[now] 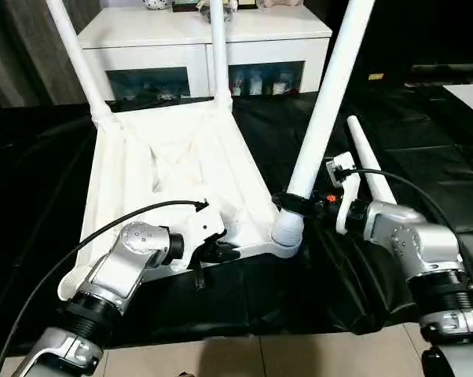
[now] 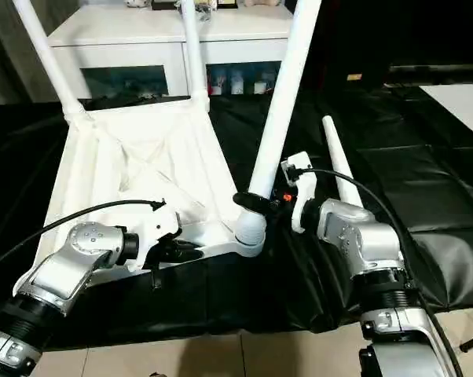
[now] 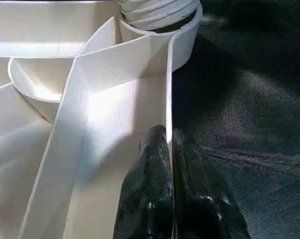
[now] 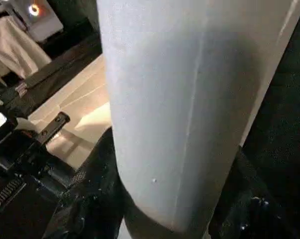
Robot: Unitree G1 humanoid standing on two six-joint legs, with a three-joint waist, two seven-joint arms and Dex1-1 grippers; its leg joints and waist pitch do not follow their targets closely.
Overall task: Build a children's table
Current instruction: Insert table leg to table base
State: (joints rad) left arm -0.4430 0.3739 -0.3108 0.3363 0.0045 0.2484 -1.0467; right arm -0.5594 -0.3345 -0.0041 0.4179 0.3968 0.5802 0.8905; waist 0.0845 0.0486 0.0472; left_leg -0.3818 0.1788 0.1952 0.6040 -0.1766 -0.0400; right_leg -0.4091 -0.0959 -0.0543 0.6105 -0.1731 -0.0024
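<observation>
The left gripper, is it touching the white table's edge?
Touching. The left wrist view shows the left gripper with its two black fingers shut on the table top's thin side wall.

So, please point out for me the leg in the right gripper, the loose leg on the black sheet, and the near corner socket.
leg in the right gripper (image 1: 324, 110), left eye view, mid shaft.
loose leg (image 1: 370, 165), left eye view, middle of its length.
corner socket (image 1: 287, 232), left eye view, outer wall.

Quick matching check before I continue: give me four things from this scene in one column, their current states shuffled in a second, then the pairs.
1. left gripper
2. right gripper
3. loose leg
4. far-corner legs

A. lying on the black sheet
B. standing in sockets
C. clamped on the tabletop's side wall
D. closed around the leaning leg near its base

Pairs: 1-C, 2-D, 3-A, 4-B
</observation>
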